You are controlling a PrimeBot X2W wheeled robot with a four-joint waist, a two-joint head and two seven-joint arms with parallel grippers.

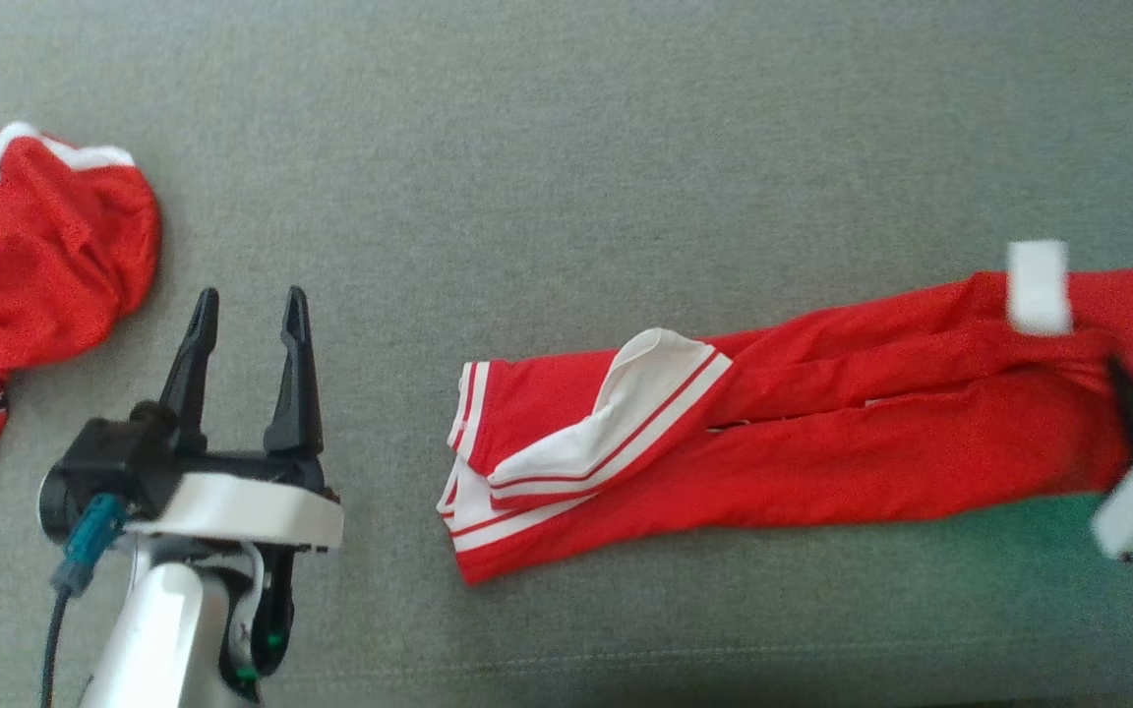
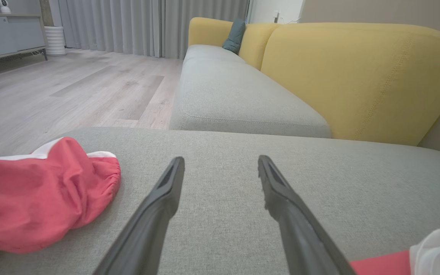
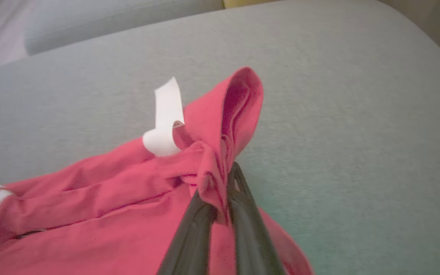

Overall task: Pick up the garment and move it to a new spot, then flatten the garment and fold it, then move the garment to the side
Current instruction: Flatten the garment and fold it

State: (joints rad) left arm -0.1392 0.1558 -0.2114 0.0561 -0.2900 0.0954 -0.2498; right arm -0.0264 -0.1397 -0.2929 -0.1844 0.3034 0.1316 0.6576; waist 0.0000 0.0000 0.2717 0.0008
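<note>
Head view: my left gripper (image 1: 250,295) has its fingers spread wide over the bare grey cushion (image 1: 566,147), with nothing between them. A crumpled red cloth (image 1: 35,275) lies off to their left. The long red garment (image 1: 803,433) stretches away to their right, as far as my right gripper (image 1: 1132,398), which is blurred and seems to be at the garment's far end.

Left wrist: my fingers are apart, and the crumpled cloth is beside the left one.

Right wrist: my fingers are pinched together on a bunched fold of the garment, with a white tag (image 3: 166,118) just beyond the tips.
</note>
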